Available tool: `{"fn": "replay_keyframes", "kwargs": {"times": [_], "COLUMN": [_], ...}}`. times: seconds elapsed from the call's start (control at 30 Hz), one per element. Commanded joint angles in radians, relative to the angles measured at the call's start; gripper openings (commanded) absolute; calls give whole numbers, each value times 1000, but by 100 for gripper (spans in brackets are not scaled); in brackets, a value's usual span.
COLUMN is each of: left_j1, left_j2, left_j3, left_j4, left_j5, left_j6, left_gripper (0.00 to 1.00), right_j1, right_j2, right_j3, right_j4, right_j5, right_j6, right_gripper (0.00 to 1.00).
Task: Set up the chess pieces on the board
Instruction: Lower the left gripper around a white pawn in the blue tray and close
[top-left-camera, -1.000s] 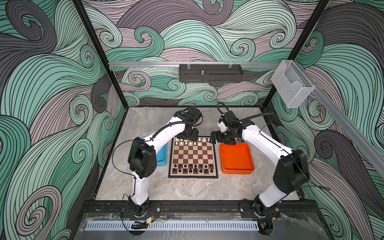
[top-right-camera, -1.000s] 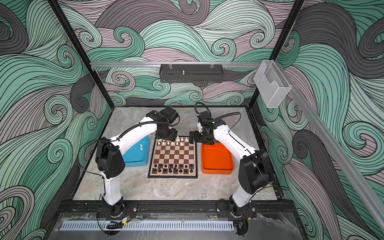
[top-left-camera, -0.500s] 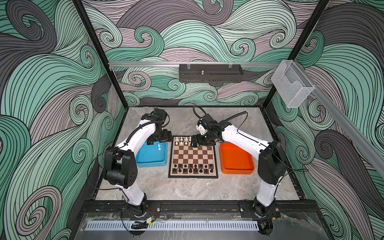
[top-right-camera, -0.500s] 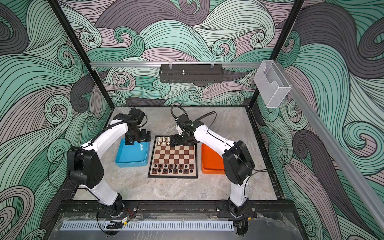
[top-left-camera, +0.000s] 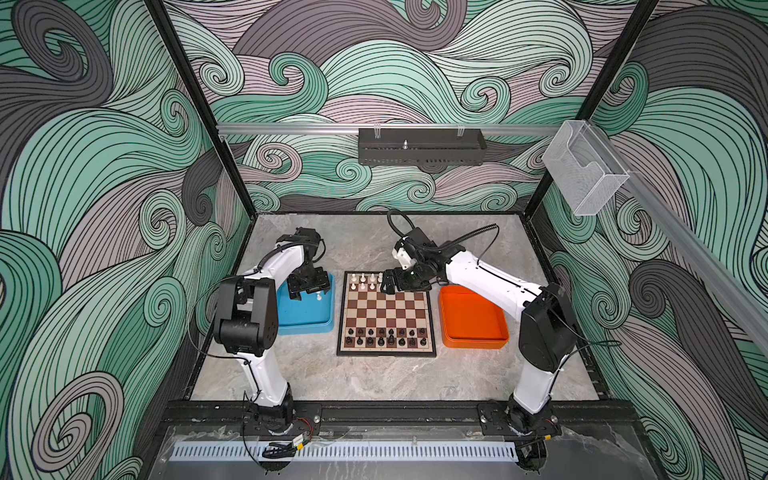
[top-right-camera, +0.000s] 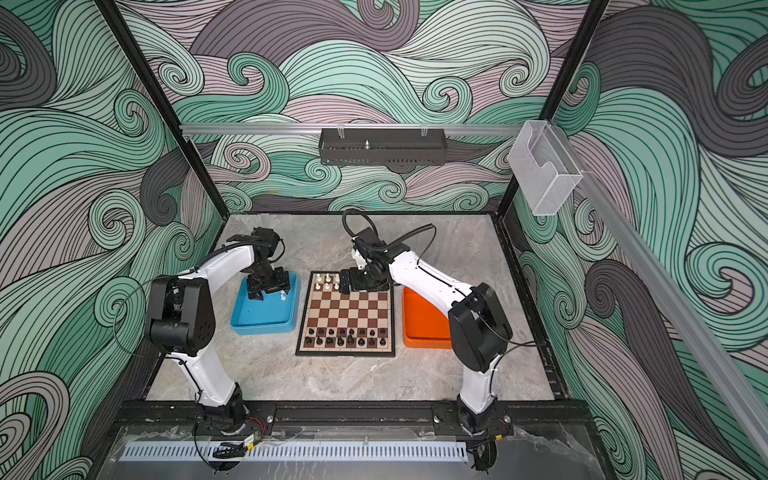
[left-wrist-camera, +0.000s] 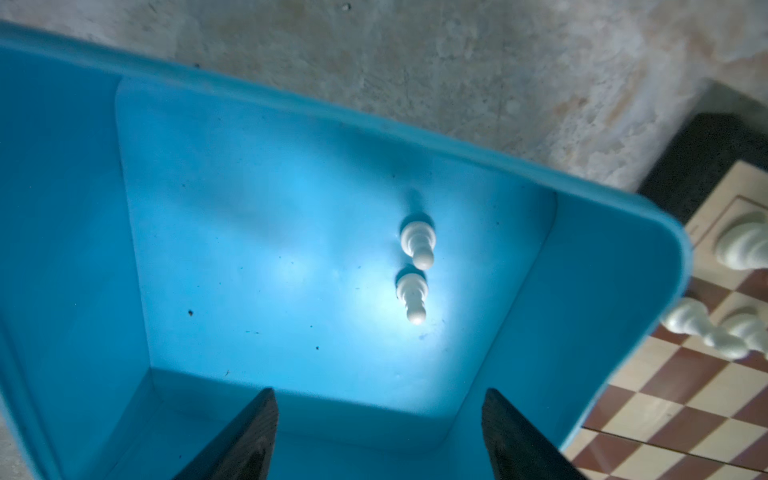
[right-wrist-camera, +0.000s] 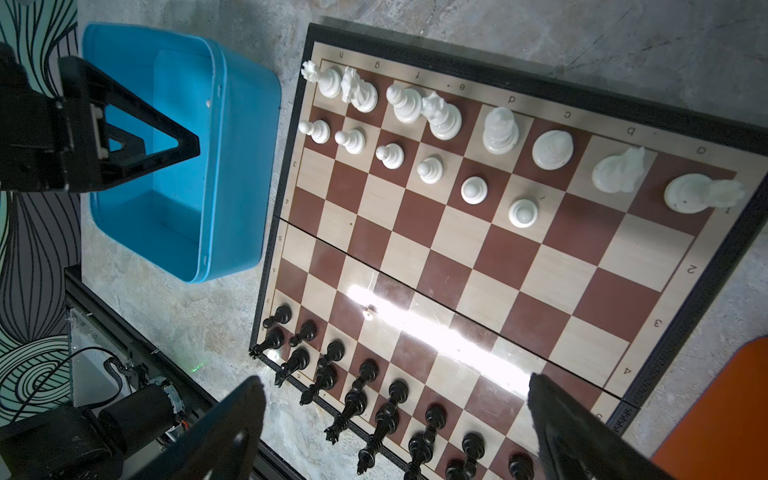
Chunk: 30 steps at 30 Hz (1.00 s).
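Note:
The board (top-left-camera: 386, 309) (top-right-camera: 349, 309) (right-wrist-camera: 457, 257) lies mid-table. Black chess pieces (top-left-camera: 386, 337) (right-wrist-camera: 357, 386) fill its two near rows. White chess pieces (top-left-camera: 365, 280) (right-wrist-camera: 440, 116) stand along the far rows, with several white pawns (right-wrist-camera: 430, 169) in front of them. Two white pawns (left-wrist-camera: 417, 245) (left-wrist-camera: 411, 297) stand in the blue tray (top-left-camera: 303, 322) (left-wrist-camera: 208, 208). My left gripper (top-left-camera: 306, 287) (left-wrist-camera: 380, 415) hangs open over that tray, short of the pawns, with nothing between its fingers. My right gripper (top-left-camera: 387, 286) (right-wrist-camera: 395, 415) is open and empty over the board's far edge.
An orange tray (top-left-camera: 473, 320) (top-right-camera: 424, 316) sits right of the board and shows nothing inside. The blue tray sits just off the board's left side. Patterned walls and black frame posts enclose the grey table (top-left-camera: 374, 378).
My left arm swung from the board's far left corner out over the blue tray. My right gripper moved left from beside the orange tray to above the board's far edge.

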Motion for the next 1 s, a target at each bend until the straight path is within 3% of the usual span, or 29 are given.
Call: {"fn": "replay_keyframes", "kwargs": {"times": [0.0,0.23,0.97], "left_j1": [2,2,-10], "left_j2": [24,63,133], "left_j3": [-1,14,29], "left_j4": [31,44,80], "left_j5": [-6,-18,-12], "left_j6": [-37,-41,-52], "left_gripper": [72,51,28], "right_j1": [-8,-34,-83], "right_j2": [-43,-77,-112], "right_j3": [-32,-76,-134], "right_j4": [-1,-1,-2], "right_j5": [14,17,8], "right_j6": [-14,-22,-31], "right_gripper": [98,98,99]}}
